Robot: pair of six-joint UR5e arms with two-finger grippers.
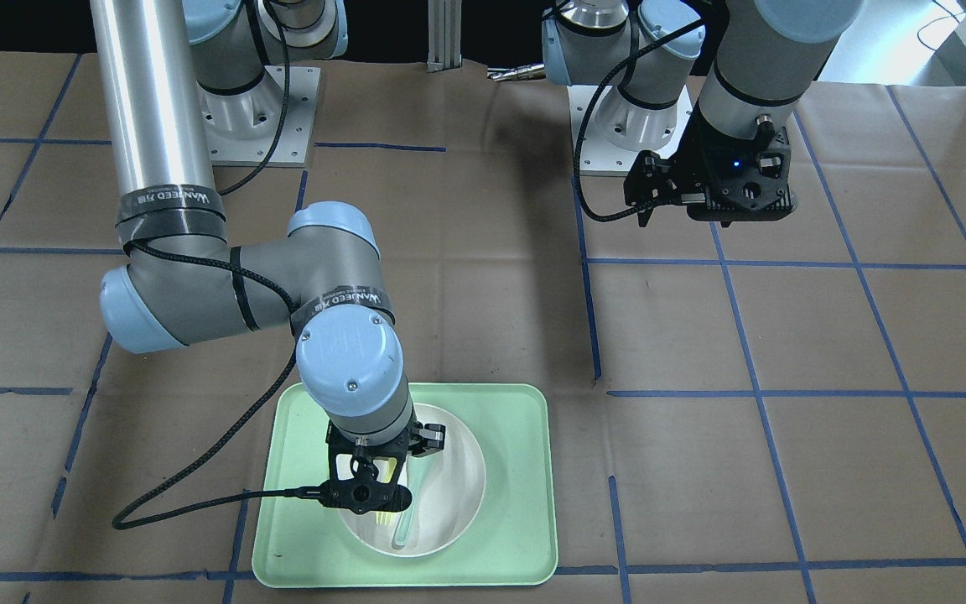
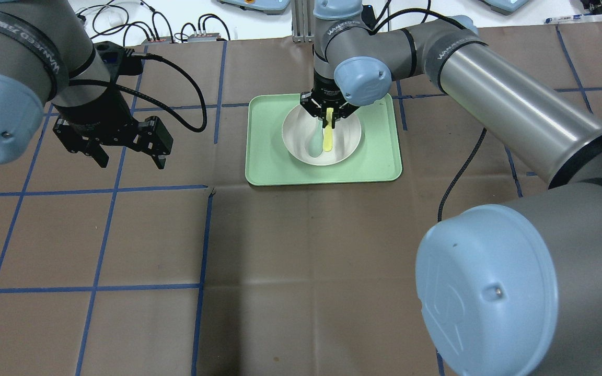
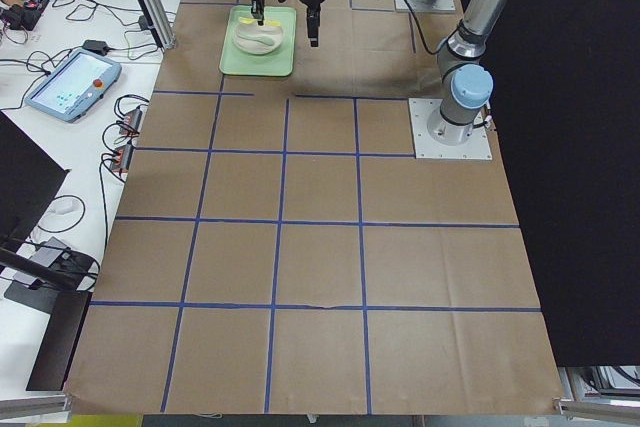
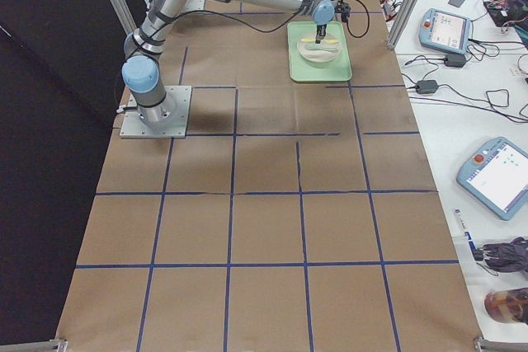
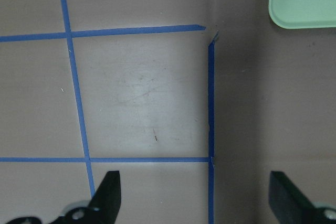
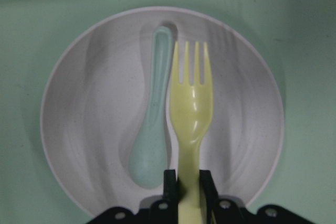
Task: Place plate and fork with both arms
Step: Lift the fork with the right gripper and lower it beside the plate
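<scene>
Now, slim glossy yellow fork (image 6: 191, 108) clamped in right gripper (image 6: 188, 182) over round speckled plate (image 6: 84, 103); left gripper (image 5: 193, 187) spread, empty.

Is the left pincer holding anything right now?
No, the left pincer hangs open above the table, with only bare brown paper and blue tape showing between its fingers.

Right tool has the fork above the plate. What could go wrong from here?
The right tool grips the fork only near its middle, so it might pivot or slip. The spoon lies close alongside it in the plate; dipping could nudge it.
</scene>
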